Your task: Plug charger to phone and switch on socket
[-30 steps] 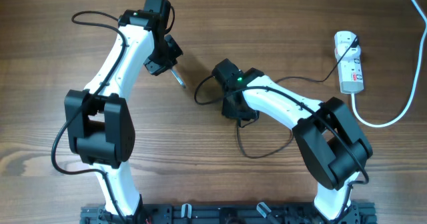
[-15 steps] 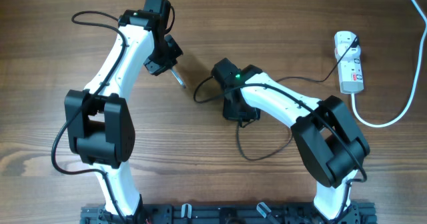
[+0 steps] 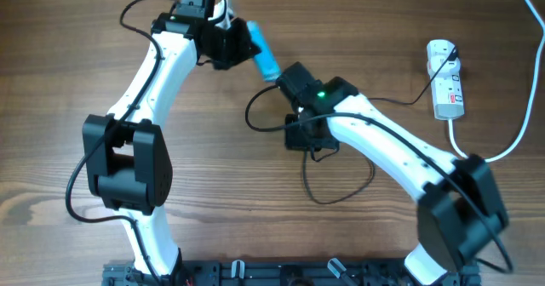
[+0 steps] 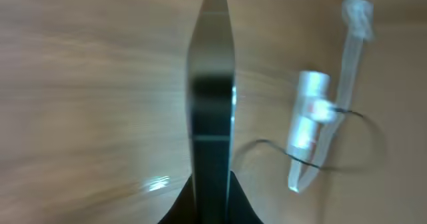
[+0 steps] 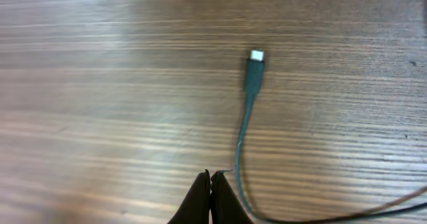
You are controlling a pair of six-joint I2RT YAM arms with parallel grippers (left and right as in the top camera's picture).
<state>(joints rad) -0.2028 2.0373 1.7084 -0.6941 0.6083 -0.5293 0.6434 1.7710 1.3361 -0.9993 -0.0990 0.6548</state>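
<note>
My left gripper (image 3: 244, 45) is shut on the phone (image 3: 264, 53) and holds it above the table at the back middle, its cyan screen tilted up. In the left wrist view the phone (image 4: 212, 84) stands edge-on between the fingers (image 4: 212, 191). My right gripper (image 3: 304, 140) is shut just below the phone. In the right wrist view its closed fingertips (image 5: 211, 177) sit beside the thin black charger cable (image 5: 241, 141); the plug tip (image 5: 257, 56) lies on the wood ahead. The cable loops on the table (image 3: 341, 197). The white socket (image 3: 447, 80) lies at the far right.
A thick white cord (image 3: 502, 150) runs from the socket along the right table edge. The socket and cord show blurred in the left wrist view (image 4: 308, 127). Both arm bases stand at the front edge.
My left arm has swung the phone up and to the right and turned it, so its cyan screen now shows. My right arm has lifted off the table; its gripper stays near the cable.
</note>
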